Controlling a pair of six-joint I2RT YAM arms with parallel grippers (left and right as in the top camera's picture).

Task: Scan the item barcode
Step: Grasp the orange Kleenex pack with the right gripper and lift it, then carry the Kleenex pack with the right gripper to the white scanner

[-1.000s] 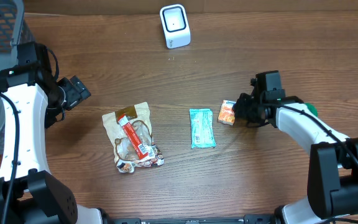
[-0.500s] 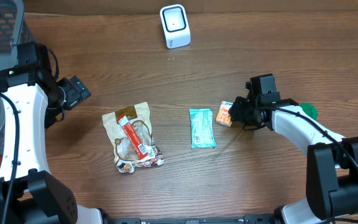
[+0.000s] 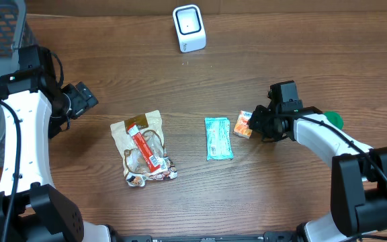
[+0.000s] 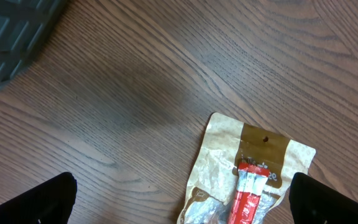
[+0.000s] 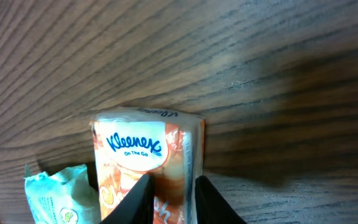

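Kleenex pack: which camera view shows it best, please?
The right wrist view: the Kleenex pack is close, its label readable, pinched by the right hand. The overhead view shows the pack only as a small orange packet. The left wrist view does not show it.

Overhead: even, moderately bright light from above; worktop grain sharp; shadows soft, faint. Left wrist: diffuse dark patch on wood; left tool fingers black, blurred at lower corners. Right wrist: dim close-up; heavy shadow beside tissue pack; right tool fingers out of focus.
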